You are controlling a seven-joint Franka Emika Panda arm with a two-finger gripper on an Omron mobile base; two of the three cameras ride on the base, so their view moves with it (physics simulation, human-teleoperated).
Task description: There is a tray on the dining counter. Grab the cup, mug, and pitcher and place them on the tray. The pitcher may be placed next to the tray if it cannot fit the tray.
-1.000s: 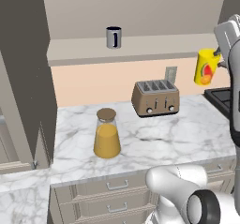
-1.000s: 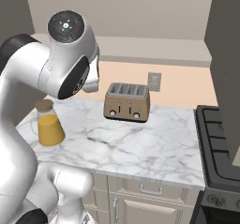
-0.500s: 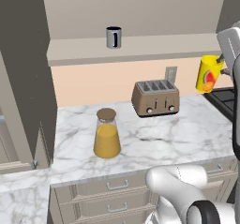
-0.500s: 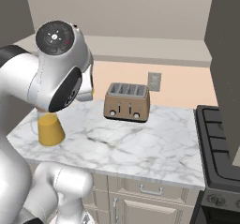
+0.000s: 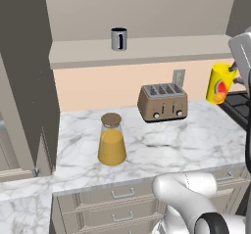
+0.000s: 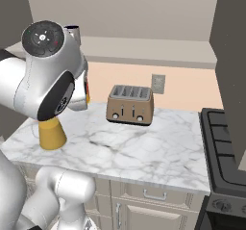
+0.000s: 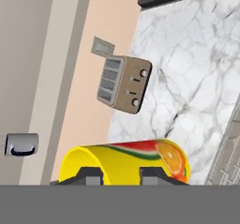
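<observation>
One item is in transit: jaws clamped on the cup (image 5: 218, 84) have carried it lower, tray-bound.

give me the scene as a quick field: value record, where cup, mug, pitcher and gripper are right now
cup: yellow, lifted in the air above the marble worktop, at the right of the left base view
gripper: shut on the cup
mug: on the shelf above the toaster
pitcher: upright on the worktop, left of the toaster, cork lid on
stove: right end of the worktop

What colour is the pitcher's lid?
Brown, a round cork lid on the pitcher; clearest in the left base view.
</observation>
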